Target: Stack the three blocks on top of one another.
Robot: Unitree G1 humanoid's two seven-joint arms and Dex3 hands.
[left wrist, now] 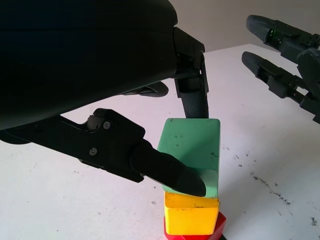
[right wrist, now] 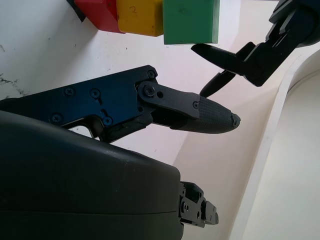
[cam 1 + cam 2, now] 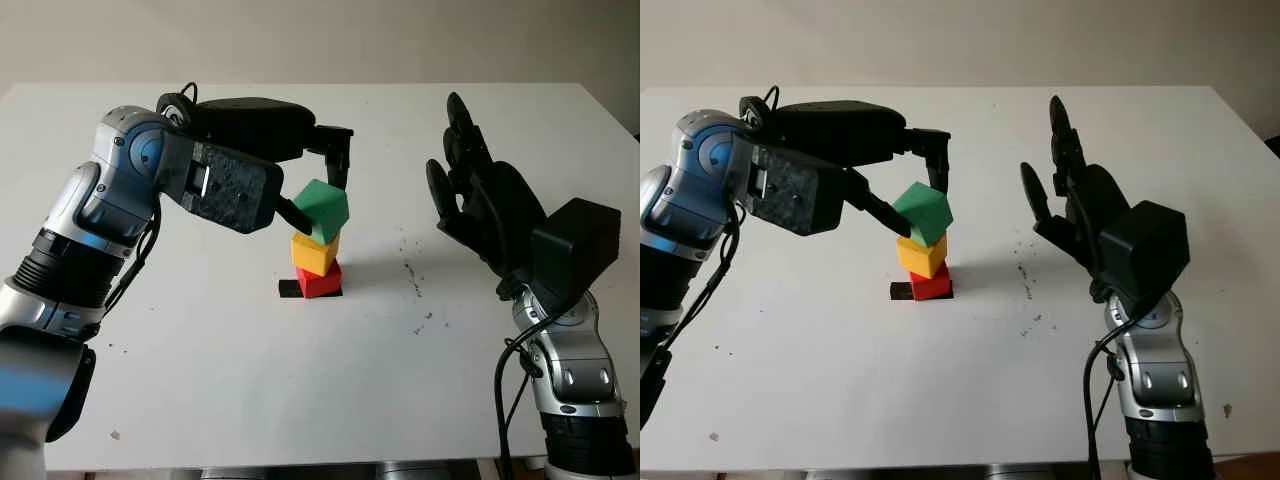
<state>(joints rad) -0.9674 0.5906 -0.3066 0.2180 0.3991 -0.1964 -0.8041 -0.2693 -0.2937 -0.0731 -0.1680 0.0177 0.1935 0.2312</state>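
white table (image 3: 200, 400), left hand (image 3: 318, 195) fingers pinching green block (image 3: 322, 210), right hand (image 3: 485, 205) raised open

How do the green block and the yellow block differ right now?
The green block sits at the top of the stack, pinched by the left hand; the yellow block is in the middle, on the red block, untouched by either hand. The green block looks tilted and larger; the yellow block sits flatter. Both are plain solid-coloured blocks. The right hand is open, off to the side.

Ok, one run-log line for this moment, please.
stack: green block on yellow block on red block | left hand: gripping green block | right hand: open, raised right of stack
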